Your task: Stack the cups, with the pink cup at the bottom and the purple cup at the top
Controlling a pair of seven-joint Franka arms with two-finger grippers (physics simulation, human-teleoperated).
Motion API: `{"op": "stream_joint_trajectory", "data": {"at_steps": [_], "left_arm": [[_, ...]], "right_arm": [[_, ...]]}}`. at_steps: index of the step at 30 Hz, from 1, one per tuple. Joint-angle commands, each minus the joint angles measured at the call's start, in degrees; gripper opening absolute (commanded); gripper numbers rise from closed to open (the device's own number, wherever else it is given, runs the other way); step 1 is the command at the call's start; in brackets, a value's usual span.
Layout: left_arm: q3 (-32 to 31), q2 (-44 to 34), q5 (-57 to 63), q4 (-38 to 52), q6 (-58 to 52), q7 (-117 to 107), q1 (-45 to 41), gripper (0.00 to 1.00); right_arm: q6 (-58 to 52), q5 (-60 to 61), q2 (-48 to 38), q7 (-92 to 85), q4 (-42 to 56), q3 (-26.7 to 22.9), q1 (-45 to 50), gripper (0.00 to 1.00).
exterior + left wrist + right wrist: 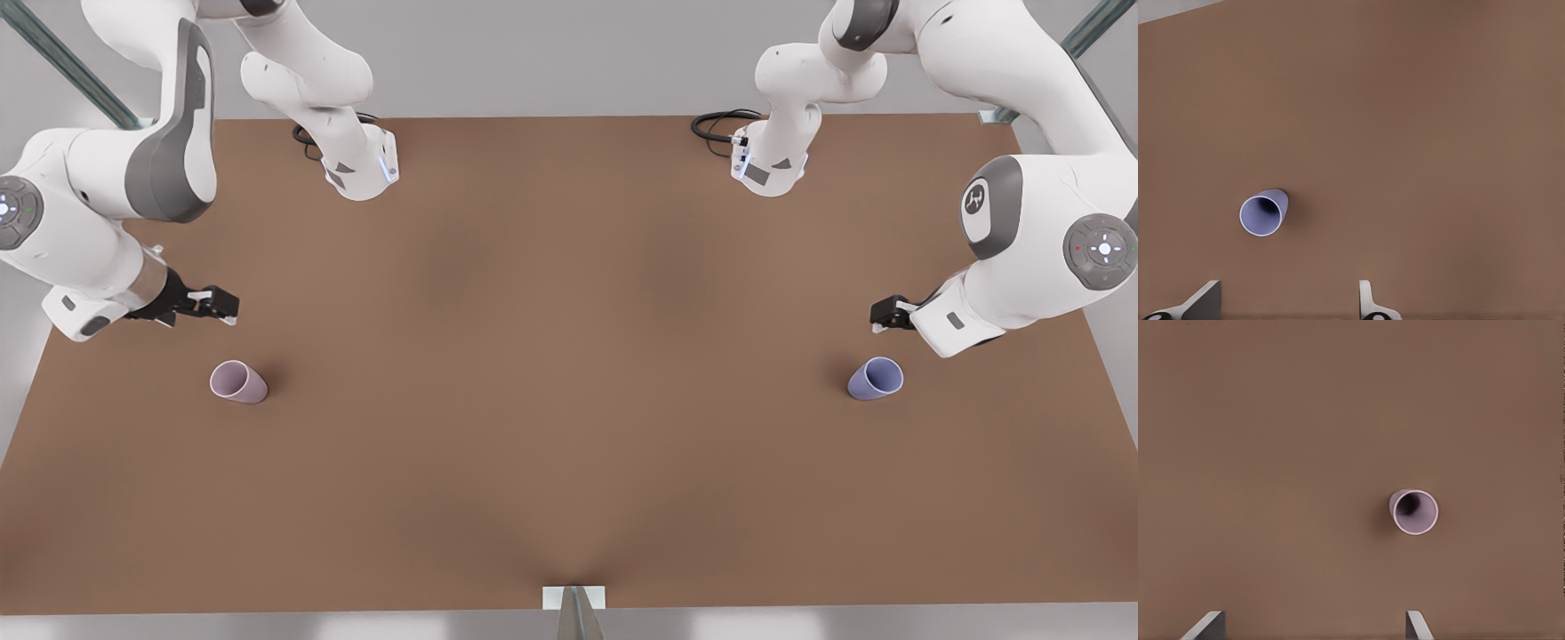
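Front view: left pincer (880,317) spread above purple cup (875,379), empty.

Pink cup (238,382): pale dusty mauve tumbler, no handle, upright on brown desk (569,373), mouth up, empty, toward front view's left. Also in right wrist view (1413,511). Purple cup (876,379): bluish-lavender, same tapered shape, upright, empty, toward front view's right; also in left wrist view (1263,212). Cups well apart, unstacked.
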Motion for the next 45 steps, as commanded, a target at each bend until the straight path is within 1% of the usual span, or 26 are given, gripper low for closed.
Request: {"op": "stream_joint_trajectory", "data": {"at_steps": [1,3,4,5,7,9,11,13,14,15,16,18,19,21,22,26,34,42,43,44,45], "left_arm": [[0.0,0.0,0.0,0.0,0.0,1.2,-0.1,1.0],[0.3,-0.1,0.0,-0.1,0.0,1.9,0.0,1.0],[0.3,-0.1,-0.1,-0.1,0.1,1.7,0.0,1.0],[0.3,-0.1,-0.1,-0.3,0.3,1.1,-0.1,1.0],[0.4,-0.1,-0.3,-0.6,0.3,1.1,-0.1,1.0],[0.4,0.2,-0.4,-0.8,0.5,1.1,0.0,1.0],[0.4,0.3,-0.4,-0.7,0.5,1.1,0.0,1.0],[0.4,0.4,-0.3,-0.7,0.5,1.1,0.0,1.0],[0.4,0.4,-0.2,-0.7,0.5,1.0,0.0,1.0],[0.4,0.4,-0.1,-0.7,0.5,0.9,0.0,1.0],[0.4,0.4,-0.1,-0.7,0.5,0.9,0.0,1.0],[0.4,0.4,-0.1,-0.7,0.4,0.9,0.0,1.0],[0.4,0.9,0.0,-0.7,0.4,0.9,0.0,1.0],[0.4,1.0,0.0,-0.7,0.3,0.4,0.0,1.0],[0.4,1.0,0.0,-0.7,0.2,0.0,0.0,1.0],[0.4,1.0,0.0,-0.7,0.1,0.0,0.0,1.0],[0.4,1.1,0.1,-0.7,0.1,0.0,0.0,1.0],[0.4,1.3,0.1,-0.7,0.1,0.0,0.2,1.0],[0.4,1.3,0.1,-0.7,0.1,0.0,0.2,1.0],[0.5,1.3,0.0,-0.7,0.1,0.0,0.2,1.0],[0.6,1.3,0.0,-0.8,0.0,-0.1,0.2,1.0]], "right_arm": [[2.1,-0.5,-0.4,1.3,-0.6,0.0,0.2,1.0],[2.5,-0.5,-0.5,1.2,-1.5,0.0,-0.5,1.0],[3.4,-0.3,-0.9,1.2,-3.5,0.0,-1.6,1.0],[6.0,-0.5,-1.4,1.2,-7.4,0.0,-2.0,1.0],[7.4,0.0,0.0,-0.1,-8.2,0.0,-3.8,1.0],[11.7,-0.1,-0.2,-3.1,-11.9,-0.6,-5.0,1.0],[16.6,0.6,0.2,-11.6,-15.4,-4.4,-5.3,1.0],[24.3,0.7,0.2,-16.7,-21.3,-5.0,-7.7,1.0],[27.0,0.7,0.4,-17.4,-23.5,-6.5,-7.7,1.0],[30.0,0.8,1.7,-23.3,-24.8,-7.8,-8.2,1.0],[33.9,0.8,3.1,-26.7,-25.5,-8.1,-9.3,1.0],[39.7,3.2,8.9,-35.8,-23.0,-10.9,-9.3,1.0],[43.3,8.0,12.7,-42.5,-21.6,-13.1,-9.2,1.0],[43.9,17.6,16.9,-49.0,-19.8,-14.1,-9.0,1.0],[44.1,18.4,17.6,-49.1,-19.8,-14.2,-8.6,1.0],[48.2,19.2,20.3,-50.1,-20.0,-14.1,-8.4,1.0],[48.2,19.5,19.6,-50.4,-23.6,-13.8,-7.6,1.0],[49.2,19.5,21.7,-50.6,-25.8,-13.8,-7.6,1.0],[49.2,19.4,21.9,-50.6,-25.8,-13.8,-7.5,0.91],[49.1,19.4,21.9,-50.5,-25.9,-13.7,-7.5,0.79],[48.7,19.4,21.9,-50.1,-25.7,-13.4,-7.5,0.74]]}}
